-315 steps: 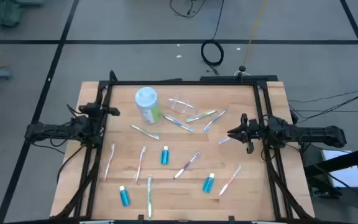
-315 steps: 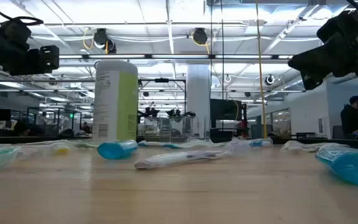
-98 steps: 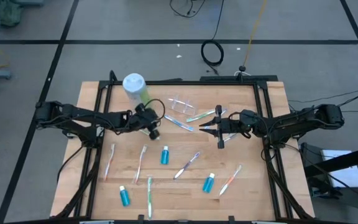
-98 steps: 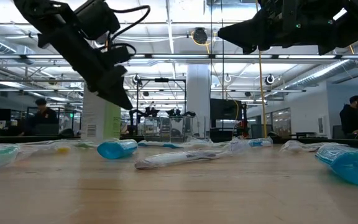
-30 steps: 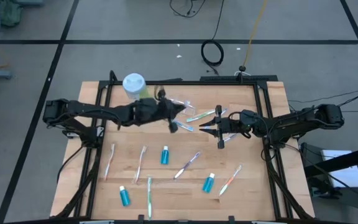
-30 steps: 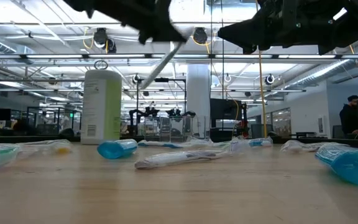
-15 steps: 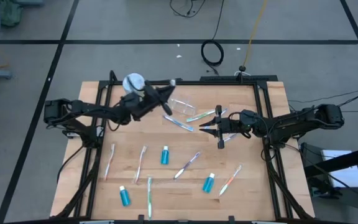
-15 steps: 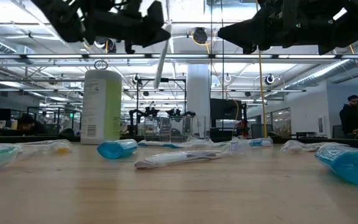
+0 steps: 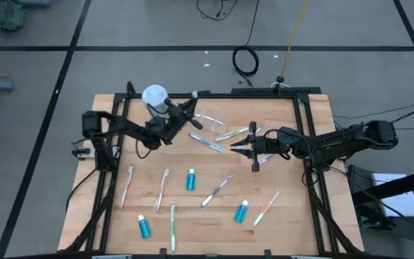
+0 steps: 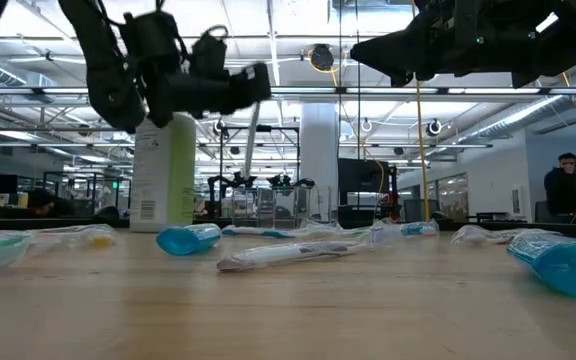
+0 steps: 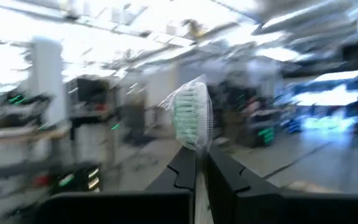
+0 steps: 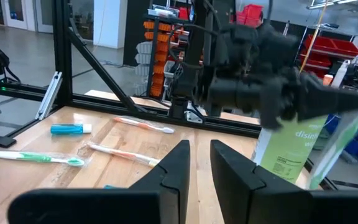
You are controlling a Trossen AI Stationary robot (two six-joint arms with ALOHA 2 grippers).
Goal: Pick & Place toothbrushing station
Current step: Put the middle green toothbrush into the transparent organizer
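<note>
My left gripper (image 9: pixel 185 114) hangs above the table's far left part, beside the clear cup (image 9: pixel 210 120), and is shut on a green-bristled toothbrush (image 11: pixel 191 115) in a clear wrapper. My right gripper (image 9: pixel 252 147) waits in the air right of the table's middle. It is open, with nothing between its fingers (image 12: pixel 173 163). Several more toothbrushes lie flat on the wood, among them one at the left (image 9: pixel 126 187) and one at the near right (image 9: pixel 266 207). Three blue tubes (image 9: pixel 190 180) (image 9: pixel 241 211) (image 9: pixel 144 226) lie on the near half. My left gripper pinches the toothbrush's handle (image 11: pixel 199 198) between its two fingers, a little below the wrapped head, which sticks out past the fingertips. The fingers come about level from the table's left and lie across the brush. The brush stands steeply, lifted clear, and its handle (image 10: pixel 253 122) hangs below the fingers.
A tall canister with a white lid and green label (image 9: pixel 154 97) stands at the far left, right behind my left gripper. A black frame (image 9: pixel 214 94) runs along the table's far edge and both sides. Bare wood lies in the near middle.
My left gripper has moved in from the table's left edge toward the far side and risen a little, tipping up to about level. The toothbrush in it has swung from a slant to nearly upright.
</note>
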